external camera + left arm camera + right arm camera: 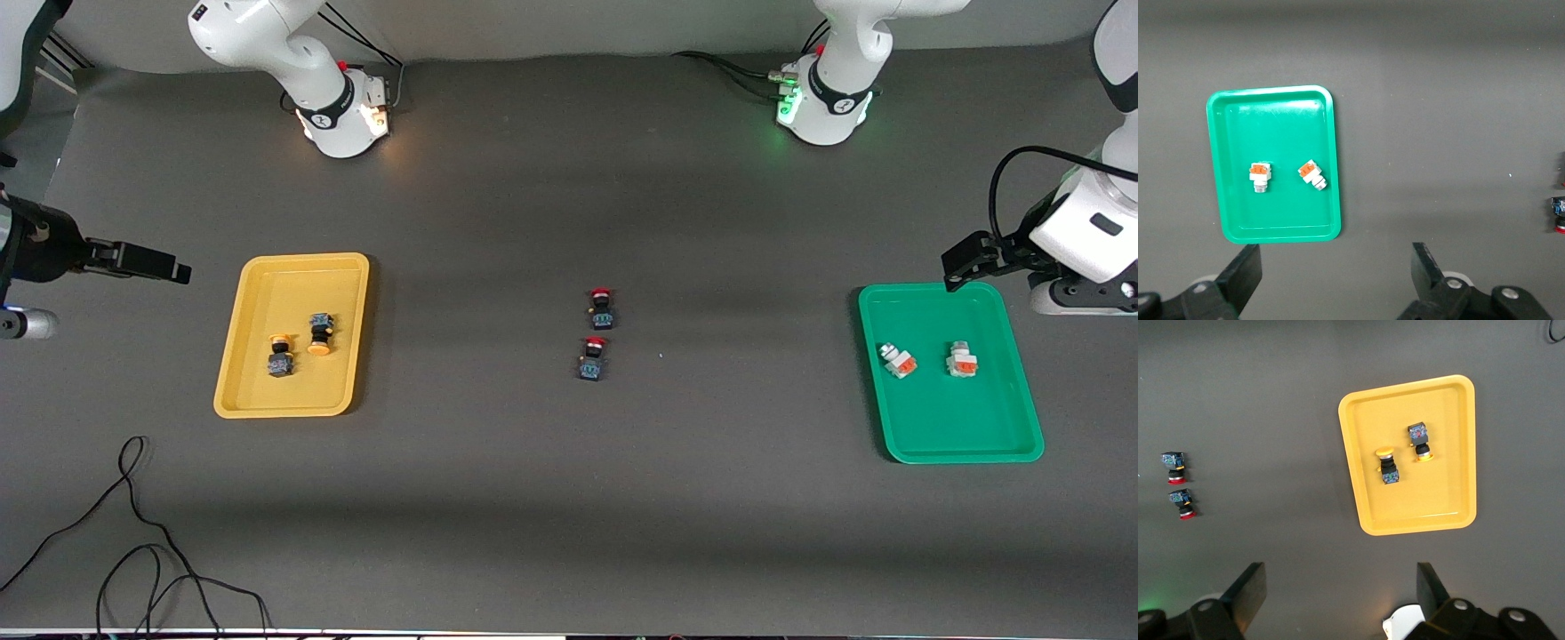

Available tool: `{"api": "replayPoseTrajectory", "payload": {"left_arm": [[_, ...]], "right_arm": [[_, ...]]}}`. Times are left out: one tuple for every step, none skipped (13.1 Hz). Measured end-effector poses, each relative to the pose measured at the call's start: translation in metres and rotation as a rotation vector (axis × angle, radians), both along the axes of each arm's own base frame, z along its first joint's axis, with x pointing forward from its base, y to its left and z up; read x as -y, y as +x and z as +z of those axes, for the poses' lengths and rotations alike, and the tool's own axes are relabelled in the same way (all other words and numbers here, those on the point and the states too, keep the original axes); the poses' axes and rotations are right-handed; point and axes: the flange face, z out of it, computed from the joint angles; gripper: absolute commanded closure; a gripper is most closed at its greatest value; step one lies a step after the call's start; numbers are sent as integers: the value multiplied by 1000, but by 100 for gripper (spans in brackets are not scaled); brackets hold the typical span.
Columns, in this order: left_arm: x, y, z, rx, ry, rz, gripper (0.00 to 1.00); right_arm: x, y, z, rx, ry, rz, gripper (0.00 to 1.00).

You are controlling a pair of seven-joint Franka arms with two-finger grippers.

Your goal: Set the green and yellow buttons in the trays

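We see both wrist views showing jaws spread, empty — left gripper (1331, 280) beside the green tray (1221, 167) with two orange-faced buttons (1259, 176), right gripper (1341, 593) near the yellow tray (1465, 453) holding two yellow-capped buttons (1387, 464). The front and right wrist views show a loose cable (133, 533) — no readable writing.

The yellow plastic tray (293, 335) near the counter's (569, 498) right-arm edge holds two black-bodied yellow-capped buttons (300, 343); the green plastic tray (949, 373) near the left-arm edge holds two white-grey buttons (929, 360). Two red-capped black buttons (597, 332) lie mid-counter.
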Motion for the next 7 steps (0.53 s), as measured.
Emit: {"api": "replayPoseTrajectory", "payload": {"left_arm": [[0, 0, 0, 0, -3, 1, 0], [0, 0, 0, 0, -4, 1, 0], [0, 0, 0, 0, -5, 1, 0], [0, 0, 0, 0, -5, 1, 0], [0, 0, 0, 0, -6, 1, 0], [0, 0, 0, 0, -6, 1, 0], [1, 0, 0, 0, -6, 2, 0]], "right_arm": [[6, 4, 0, -2, -10, 12, 0], [11, 5, 1, -4, -19, 27, 0], [14, 3, 4, -3, -26, 48, 0], [15, 1, 8, 0, -30, 70, 0], [14, -3, 14, 6, -32, 92, 0], [12, -6, 19, 13, -38, 111, 0], [9, -10, 24, 18, -53, 129, 0]]}}
